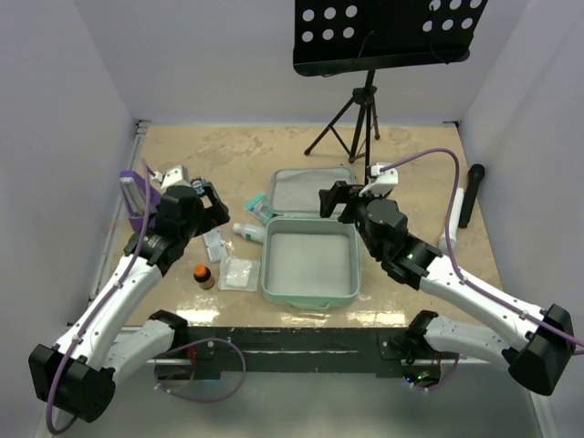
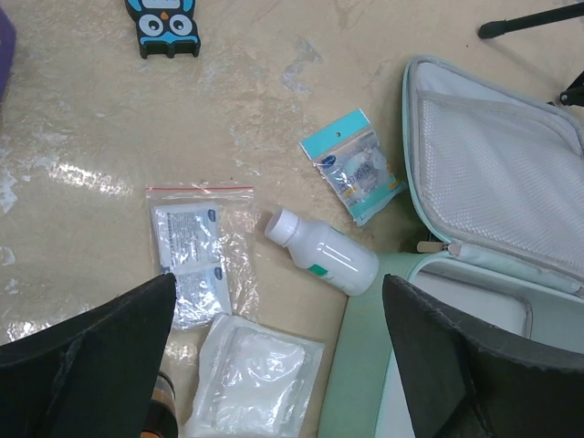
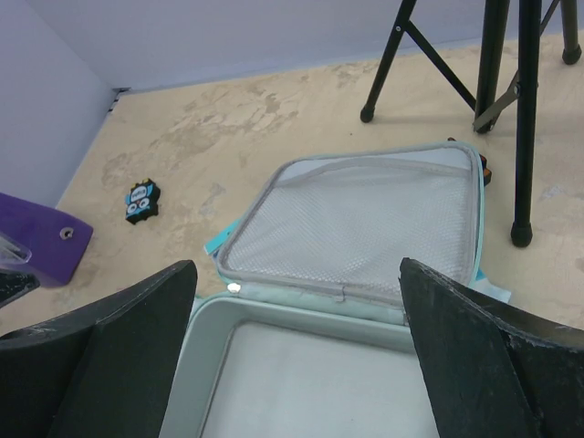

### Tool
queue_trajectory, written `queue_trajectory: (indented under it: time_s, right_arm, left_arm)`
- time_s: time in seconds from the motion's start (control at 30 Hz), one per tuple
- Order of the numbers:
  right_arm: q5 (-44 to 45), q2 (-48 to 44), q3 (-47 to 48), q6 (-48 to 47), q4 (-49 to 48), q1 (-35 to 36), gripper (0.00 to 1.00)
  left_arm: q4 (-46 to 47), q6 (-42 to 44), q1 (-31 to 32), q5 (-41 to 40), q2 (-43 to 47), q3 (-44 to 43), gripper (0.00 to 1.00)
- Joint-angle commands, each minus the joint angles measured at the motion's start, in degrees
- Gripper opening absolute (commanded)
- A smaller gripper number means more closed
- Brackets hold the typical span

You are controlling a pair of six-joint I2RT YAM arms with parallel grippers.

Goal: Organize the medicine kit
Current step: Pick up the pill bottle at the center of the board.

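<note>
Low in the middle of the top view, between the two arms, the medicine kit [image 1: 310, 297] lies open on the table. Its deep half is nearer the arms. Its lid [image 1: 310, 190] is folded back flat behind it, with the mesh pocket facing up.

The kit looks soft and light, so I think it would bend and sag if lifted by one corner. The best place to hold it is the thick rim by the zipper, or the far edge of the lid when it is time to shut it. The deep half looks empty, but its near corner is hidden in the wrist views, so I am not sure.

Just left of the kit lie the small things. The white bottle [image 2: 321, 251] is on its side, touching the kit's corner. It is smooth and round and may roll. The blue packet [image 2: 354, 177], the zip bag [image 2: 196, 260] and the gauze pack [image 2: 255, 374] are thin, crinkly and slippery, so they are hard to pinch off the flat table.

The left gripper [image 1: 214, 205] hangs over these things with its fingers wide apart, holding nothing. The right gripper [image 1: 330, 203] hangs over the lid, also wide apart and holding nothing.
</note>
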State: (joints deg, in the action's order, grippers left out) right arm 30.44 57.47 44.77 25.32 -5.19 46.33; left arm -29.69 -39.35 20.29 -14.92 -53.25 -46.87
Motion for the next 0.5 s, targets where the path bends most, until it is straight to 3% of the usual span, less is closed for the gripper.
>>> queue_trajectory:
  time_s: [0.0,0.33,0.47]
  right_arm:
    - [0.2,0.3,1.6,0.2,-0.5,-0.1,0.98]
    - [-2.1,0.8,1.7,-1.3,-1.5,0.0,0.98]
    - [-4.4,1.3,1.4,-1.8,-2.5,-0.1,0.98]
  left_arm:
    - [2.4,1.4,0.1,0.9,1.9,0.4,1.0]
    - [-3.5,-2.2,0.1,-3.5,7.0,4.2,0.95]
    - [-7.1,-2.5,0.2,-2.3,11.0,3.6,1.0]
